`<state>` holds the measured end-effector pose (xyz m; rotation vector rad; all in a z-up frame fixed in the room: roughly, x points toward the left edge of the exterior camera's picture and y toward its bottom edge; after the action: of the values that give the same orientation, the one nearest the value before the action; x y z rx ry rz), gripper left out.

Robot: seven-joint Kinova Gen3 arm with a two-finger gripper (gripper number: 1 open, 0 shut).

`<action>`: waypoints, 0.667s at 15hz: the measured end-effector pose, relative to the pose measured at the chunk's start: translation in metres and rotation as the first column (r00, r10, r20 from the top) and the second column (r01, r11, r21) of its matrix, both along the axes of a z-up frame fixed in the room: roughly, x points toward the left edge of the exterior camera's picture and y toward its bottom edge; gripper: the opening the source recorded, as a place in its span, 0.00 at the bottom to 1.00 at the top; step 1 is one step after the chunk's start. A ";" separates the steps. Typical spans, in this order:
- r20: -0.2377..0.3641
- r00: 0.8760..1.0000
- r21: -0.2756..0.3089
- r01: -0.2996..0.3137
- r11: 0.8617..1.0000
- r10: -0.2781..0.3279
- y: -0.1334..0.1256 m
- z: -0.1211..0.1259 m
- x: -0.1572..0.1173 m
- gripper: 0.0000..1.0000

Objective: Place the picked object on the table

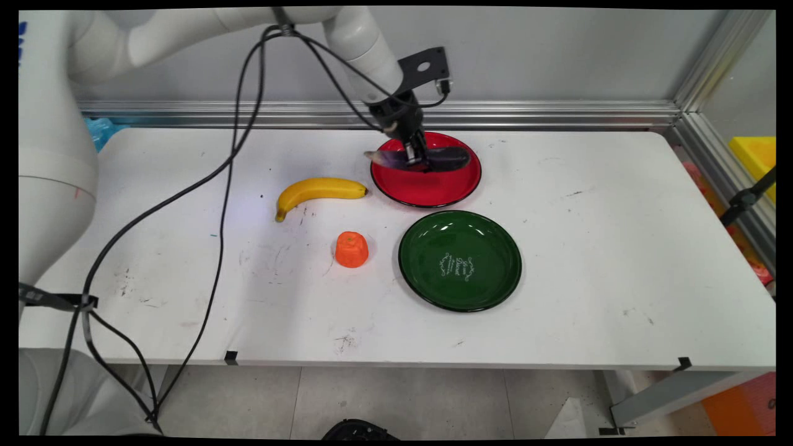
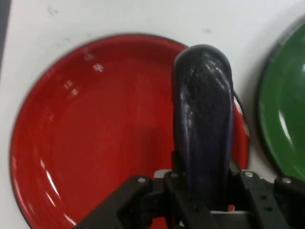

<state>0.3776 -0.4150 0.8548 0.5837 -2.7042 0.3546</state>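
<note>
1. The gripper (image 1: 416, 158) is down over the red plate (image 1: 427, 189), its two fingers closed on a dark purple eggplant (image 1: 447, 159), gripping it about the middle of its length.
2. In the main view the eggplant is held roughly level across the far half of the red plate, its pale stem end (image 1: 375, 155) reaching out past the plate's left rim. It is held clear above the plate, not resting on it.
3. In the hand view the eggplant (image 2: 204, 119) rises from between the fingers, with its rounded end over the red plate (image 2: 95, 129) near the rim.
4. A green plate (image 1: 460, 260) lies just in front of the red one, close to it but apart; its edge (image 2: 286, 119) shows at the right of the hand view.
5. A banana (image 1: 317, 192) lies on the table (image 1: 619, 248) just left of the red plate, its tip near the rim.
6. An orange, cup-shaped thing (image 1: 352, 249) stands in front of the banana and left of the green plate.
7. Black cables (image 1: 229, 186) hang from the arm down over the left part of the table, well clear of the plates and the fruit.
</note>
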 end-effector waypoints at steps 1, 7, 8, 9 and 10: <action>0.005 1.000 0.006 -0.005 1.000 0.005 0.010 0.001 0.003 0.00; 0.042 0.999 0.040 -0.023 0.999 0.021 0.060 0.001 0.028 0.00; 0.048 0.999 0.045 -0.025 0.999 0.023 0.067 0.000 0.033 0.00; 0.054 0.998 0.051 -0.029 0.998 0.026 0.074 -0.002 0.039 0.00; 0.058 0.998 0.055 -0.032 0.998 0.029 0.080 -0.004 0.045 0.00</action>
<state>0.4223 -0.3346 0.8507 0.6403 -2.7708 0.3085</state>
